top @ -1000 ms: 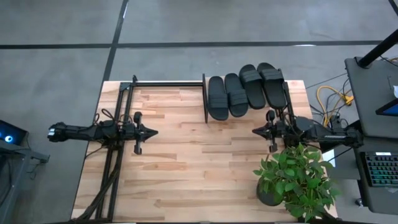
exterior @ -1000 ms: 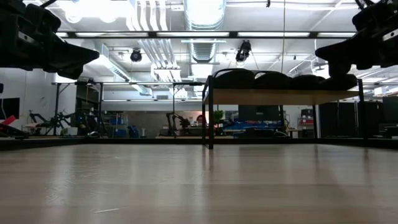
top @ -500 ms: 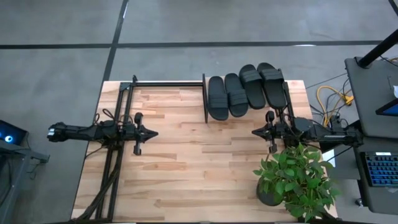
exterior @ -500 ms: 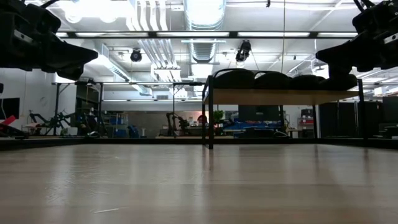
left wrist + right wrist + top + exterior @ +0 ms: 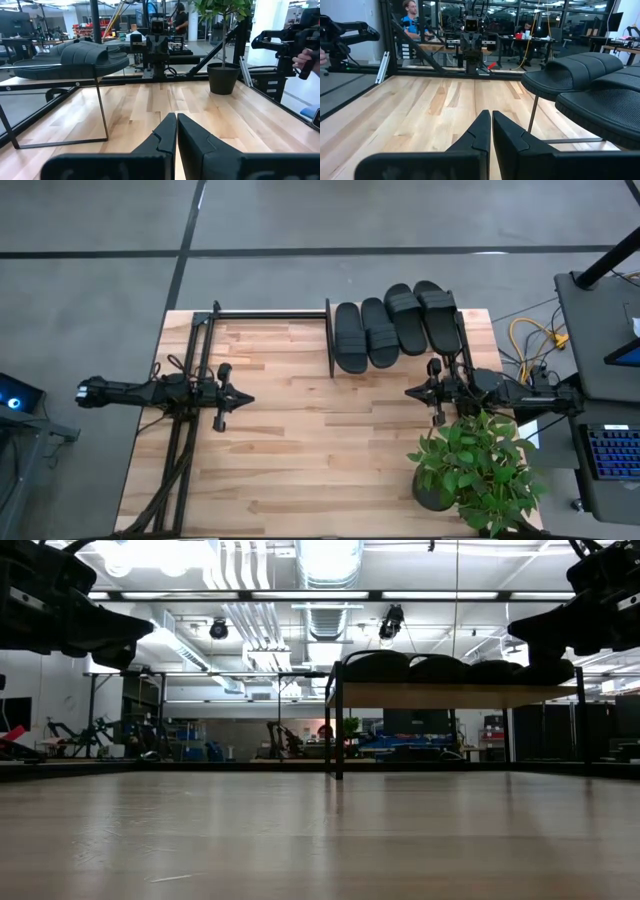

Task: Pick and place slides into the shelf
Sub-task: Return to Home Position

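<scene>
Two grippers are held above the tabletop [image 5: 300, 460] with nothing in them. The left gripper [image 5: 243, 394] is hung over the left side, its fingers [image 5: 165, 134] pressed together tip to tip. The right gripper [image 5: 410, 391] is set over the right side, just near of the shelf's right end, and its fingers [image 5: 481, 131] are likewise pressed together. Each is pointed toward the other across the bare middle of the wood. Four slides [image 5: 380, 335] are laid side by side on top of the shelf [image 5: 450, 695], which is stood at the far edge, right of centre. The two left slides are set straight, while the two right ones are angled and placed farther back. A potted plant [image 5: 478, 470] is stood at the near right corner, just near of the right arm.
</scene>
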